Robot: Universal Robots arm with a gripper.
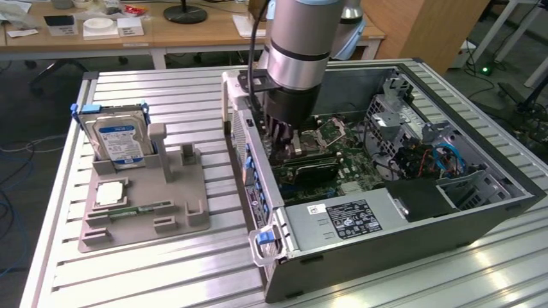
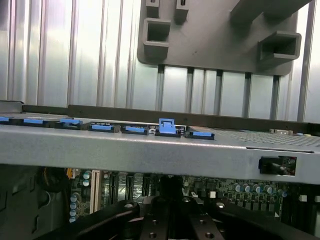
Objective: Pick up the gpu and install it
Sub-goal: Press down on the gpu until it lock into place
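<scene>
Item: open computer case, lying on its side on the slatted metal desk, toward the desk's edge on the exterior view's right. Interior exposed: green motherboard, processor socket, drive cage, labelled power supply at the near end of the case.

Item: robot arm, reaching straight down into the case. Gripper, low over the motherboard, close to the case wall that faces the grey holder. Jaws pressed together.

Item: gpu, dark flat card, standing on edge on the motherboard just below the gripper. Whether the gripper pinches it cannot be told. In the wrist view the spot is dark and the card cannot be made out.

Item: blue clips, in a row along the case wall's upper edge, seen in the wrist view.

Item: grey holder, on the desk beside the case, toward the exterior view's left. Holds a hard drive with a blue-white label, upright in a rear slot, and a slim green memory stick, standing on edge near the front.

Item: wooden table, behind the desk, carrying small objects.
</scene>
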